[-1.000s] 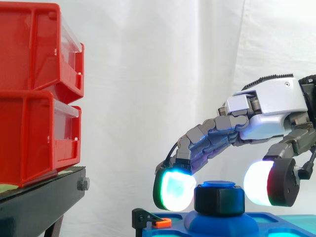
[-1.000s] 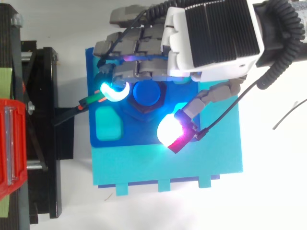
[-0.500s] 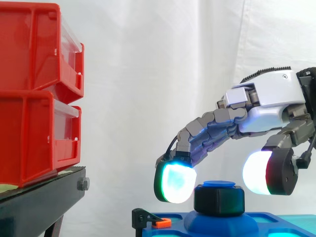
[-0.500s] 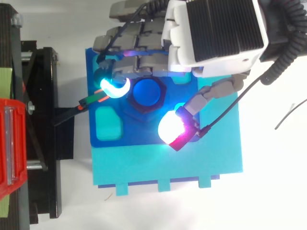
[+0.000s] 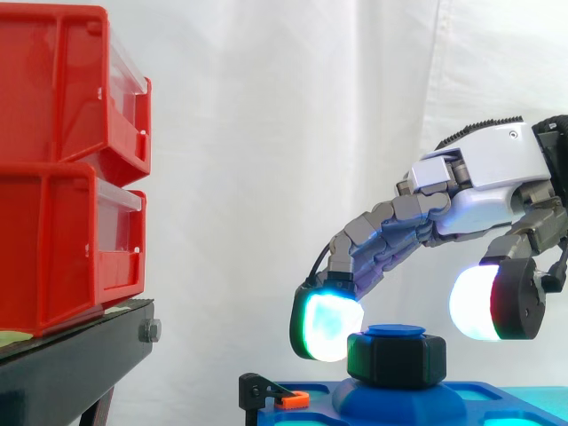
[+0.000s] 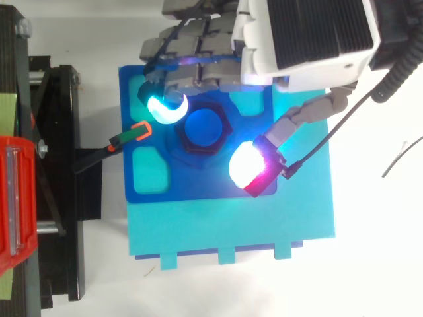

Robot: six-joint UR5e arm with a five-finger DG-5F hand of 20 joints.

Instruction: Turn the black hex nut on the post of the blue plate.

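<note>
Since a second ago the hand (image 5: pixel 484 191) has risen a little and slid toward 3 o'clock, so its pads sit higher against the nut than before.

From the side I count one black hex nut (image 5: pixel 397 357) on one blue post (image 5: pixel 397 331). They stand on the one blue plate (image 5: pixel 399 398) at 5 o'clock in the frame. My fingers (image 5: pixel 327 327) are spread wide and hold nothing. The cyan pad is just beside the nut at its 9 o'clock, and I cannot tell whether it touches. The thumb (image 5: pixel 484 302) hangs clear at its 2 o'clock. Two red bins (image 5: pixel 67 169) are stacked on the black stand (image 5: pixel 71 364) at 9 o'clock.

From above, the hand (image 6: pixel 307 33) reaches in from 1 o'clock. The nut (image 6: pixel 225 125) lies between the cyan pad at its 10 o'clock and the thumb at its 4 o'clock. One orange clip (image 6: pixel 139 130) sits at the plate's (image 6: pixel 152 195) 9 o'clock edge.
</note>
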